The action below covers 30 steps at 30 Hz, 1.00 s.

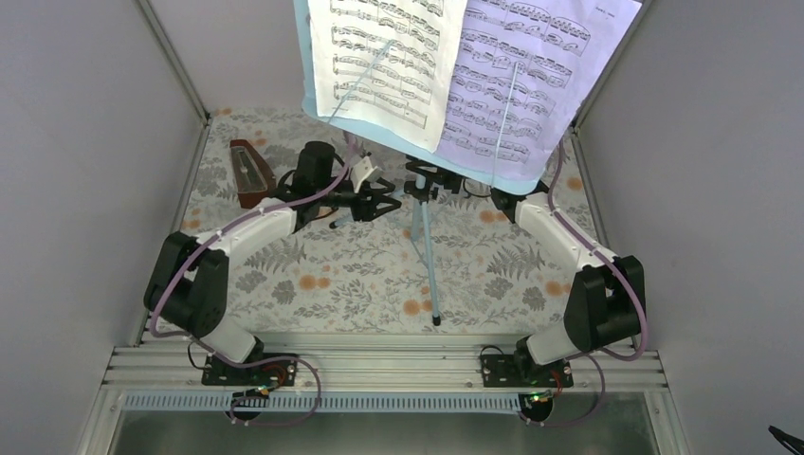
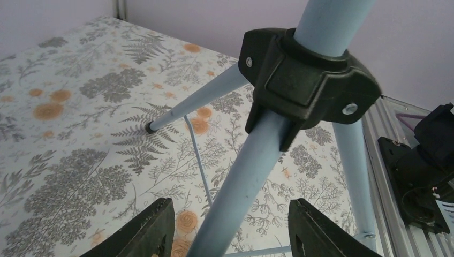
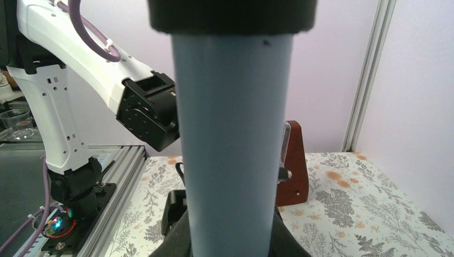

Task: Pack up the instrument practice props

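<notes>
Printed staff notation covers the white page [image 1: 384, 66] at left and the lilac page [image 1: 531, 85] at right, both on the music stand [image 1: 429, 275]. No words, brands or numbers are legible. Small print at the lilac page's far right corner is unreadable.

Pale-blue stand pole [image 3: 233, 144] hides part of metronome [image 3: 295, 171].

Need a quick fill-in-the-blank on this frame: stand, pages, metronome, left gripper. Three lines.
1. The metronome stands nearer the ___ arm.
2. In the top view, the lilac page hangs to the ___ of the white page.
3. The left gripper has its open jaws on either side of one ___ of the music stand.

Missing words: left; right; leg.
</notes>
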Available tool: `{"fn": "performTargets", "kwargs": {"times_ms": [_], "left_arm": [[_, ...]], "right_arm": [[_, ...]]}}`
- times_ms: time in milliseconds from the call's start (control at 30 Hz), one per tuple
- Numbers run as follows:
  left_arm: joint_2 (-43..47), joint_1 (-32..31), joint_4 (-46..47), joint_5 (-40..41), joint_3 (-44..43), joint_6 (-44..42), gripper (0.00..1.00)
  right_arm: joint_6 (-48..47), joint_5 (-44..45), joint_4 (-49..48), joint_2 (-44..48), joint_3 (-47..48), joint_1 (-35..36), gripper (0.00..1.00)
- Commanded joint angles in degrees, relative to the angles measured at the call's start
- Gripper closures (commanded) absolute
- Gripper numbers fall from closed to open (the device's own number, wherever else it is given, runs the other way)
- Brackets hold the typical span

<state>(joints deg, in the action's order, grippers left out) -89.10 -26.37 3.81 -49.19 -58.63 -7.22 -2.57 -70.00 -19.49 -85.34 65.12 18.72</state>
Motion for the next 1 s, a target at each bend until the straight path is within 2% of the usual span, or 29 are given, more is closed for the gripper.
{"fn": "performTargets", "kwargs": {"times_ms": [0, 167, 333, 400, 533, 667, 733, 833, 967], "left_arm": [[-3.26, -0.83, -1.58, -3.99, -3.55, -4.21, 0.46], [-4.54, -1.05, -1.21, -4.65, -3.94, -4.39, 0.48], [-5.88, -1.23, -3.07, -3.06, -5.49, -4.82, 0.71], [-6.14, -1.43, -4.07, -1.04, -5.75, -5.19, 0.73], [-4.99, -1.73, -3.84, 3.87, -4.20, -5.22, 0.84], [-2.36, -2.40, -2.79, 9.53, -1.59, -5.29, 0.93], [-0.64, -2.83, -1.60, 12.86, 0.29, -4.96, 0.97], [2.56, -2.90, 2.62, 17.76, 4.32, -2.86, 0.98], [6.83, -2.90, 7.41, 23.27, 9.32, 1.02, 0.98]], "right_arm": [[-6.13, -5.07, 0.22, 0.50, 0.87, 0.05, 0.96], [-6.58, -5.33, 0.80, -0.06, 1.08, -0.30, 0.96], [-7.89, -5.41, 3.41, -1.24, 2.25, -0.69, 0.96], [-9.19, -5.29, 6.08, -2.09, 3.75, -0.74, 0.96], [-9.15, -3.60, 6.31, -2.10, 3.86, -1.05, 0.95], [-8.06, -0.17, 5.13, -0.38, 2.22, -1.49, 0.74], [-6.72, 2.50, 3.46, 0.97, 0.49, -1.96, 0.58], [-2.84, 7.39, -2.79, 4.06, -4.89, -3.37, 0.31], [2.25, 14.17, -8.66, 7.50, -11.99, -5.48, 0.16]]}}
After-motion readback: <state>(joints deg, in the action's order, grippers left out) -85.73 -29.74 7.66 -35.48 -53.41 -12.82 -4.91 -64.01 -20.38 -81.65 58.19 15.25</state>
